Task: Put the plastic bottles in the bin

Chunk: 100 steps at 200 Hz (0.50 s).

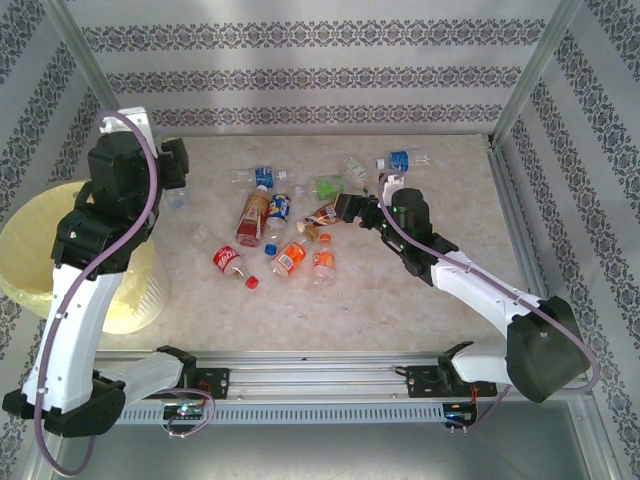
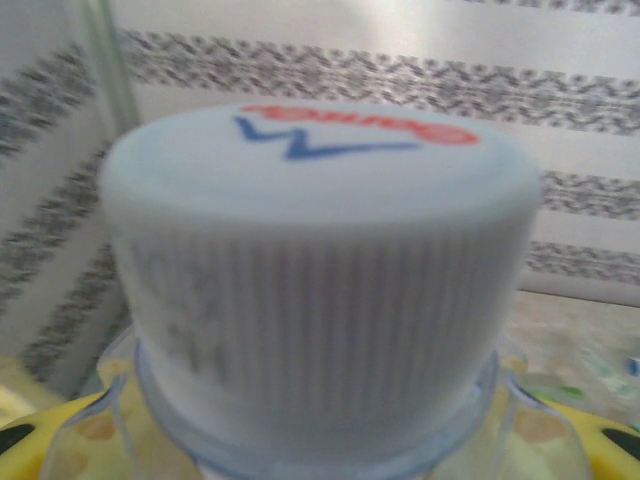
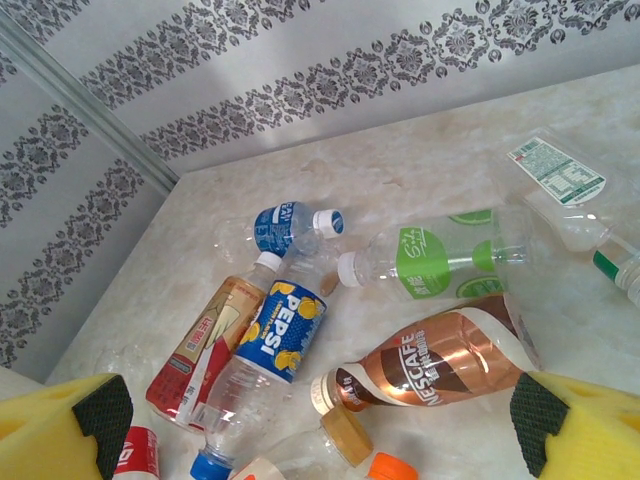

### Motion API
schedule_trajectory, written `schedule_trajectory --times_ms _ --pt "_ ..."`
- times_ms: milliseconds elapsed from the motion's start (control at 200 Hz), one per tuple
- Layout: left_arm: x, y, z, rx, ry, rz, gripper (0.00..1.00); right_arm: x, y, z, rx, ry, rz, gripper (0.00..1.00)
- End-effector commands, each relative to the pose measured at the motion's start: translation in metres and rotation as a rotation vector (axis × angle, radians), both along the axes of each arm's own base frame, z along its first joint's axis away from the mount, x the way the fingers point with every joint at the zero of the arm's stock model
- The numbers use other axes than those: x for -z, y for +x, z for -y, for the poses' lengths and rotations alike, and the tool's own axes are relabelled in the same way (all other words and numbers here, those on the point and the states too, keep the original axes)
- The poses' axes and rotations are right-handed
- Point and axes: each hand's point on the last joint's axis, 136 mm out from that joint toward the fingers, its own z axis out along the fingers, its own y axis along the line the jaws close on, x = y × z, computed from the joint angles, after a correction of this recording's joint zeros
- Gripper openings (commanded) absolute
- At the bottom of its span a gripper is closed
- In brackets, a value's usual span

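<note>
Mostly, the left wrist camera gives us a blurred white cap (image 2: 320, 280) with a red and blue logo, on a clear bottle (image 2: 320, 455) whose body is cut off below; yellow fingers (image 2: 22, 435) flank its shoulders. From above, the left gripper (image 1: 178, 168) is raised at the far left, clenched on that bottle, just right of the bin (image 1: 25, 250), whose rim the left arm partly covers. The right arm reaches low over the heap of plastic bottles (image 1: 290, 240), and the right gripper (image 3: 315, 425) is spread wide above a Nescafé bottle (image 3: 440, 362). Its camera lets us read a Pepsi bottle (image 3: 280, 335) beside a green-labelled bottle (image 3: 440, 262), labels too small to read from above.
</note>
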Motion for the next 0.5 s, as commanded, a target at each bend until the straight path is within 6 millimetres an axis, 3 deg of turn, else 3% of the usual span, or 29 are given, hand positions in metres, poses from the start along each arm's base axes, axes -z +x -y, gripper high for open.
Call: schedule_trajectory --times_ms 0,125,250,495 --pt "-0.010 -0.021 -0.048 -0.203 0.145 -0.020 0.56 -0.020 0.010 -0.002 0.011 0.035 0.045 0.98" --pt "-0.009 -0.036 -0.089 -0.399 0.222 -0.075 0.56 -0.019 0.012 -0.005 0.006 0.038 0.031 0.98" --pt "-0.004 -0.050 -0.119 -0.506 0.215 -0.106 0.57 -0.020 0.014 -0.008 -0.002 0.047 0.026 0.98" --pt "0.048 -0.065 -0.156 -0.649 0.171 -0.285 0.57 -0.016 0.019 -0.013 -0.012 0.053 -0.005 0.98"
